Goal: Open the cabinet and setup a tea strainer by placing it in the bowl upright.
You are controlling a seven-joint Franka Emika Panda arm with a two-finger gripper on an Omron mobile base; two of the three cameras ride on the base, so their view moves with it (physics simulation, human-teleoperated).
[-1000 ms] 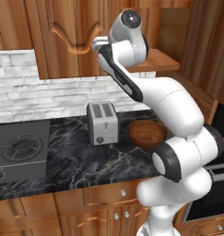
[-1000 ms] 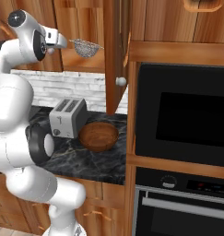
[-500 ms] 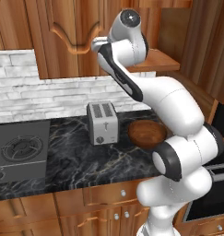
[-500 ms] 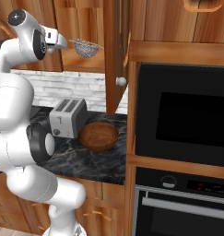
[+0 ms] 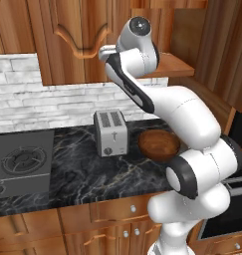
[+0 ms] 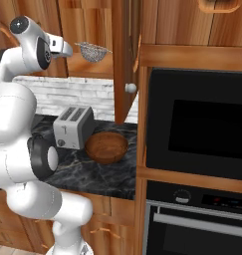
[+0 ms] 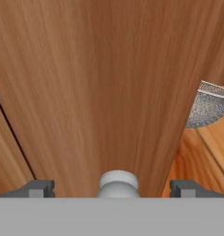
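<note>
**Fingers wide apart at the cabinet knob, strainer on the shelf**

From my seat, going left to right across the right base view: the arm reaches up to the cabinet [image 6: 123, 55], a tall reddish-brown wooden unit whose right door stands swung out edge-on, its round silver knob [image 6: 130, 88] on the lower part. Just right of the hand, on the wooden shelf [image 6: 92, 69] inside, I see the tea strainer [image 6: 94, 52], a small silver mesh half-ball with a thin rim, sitting dome down. Below, on the dark marbled worktop [image 6: 97, 177], the silver toaster [image 6: 72, 127] stands left of the bowl [image 6: 106, 147], a round, shallow, dark brown wooden one near the worktop's right edge, just beside the toaster.

In the hand view the fingers [image 7: 39, 188] stand spread wide, holding nothing, with a silver knob [image 7: 117, 182] between them against the door panel; the strainer's mesh peeks in at the right edge.

Against the frames from a second ago, I find the arm slightly lower; door, strainer and bowl sit where they were.
</note>
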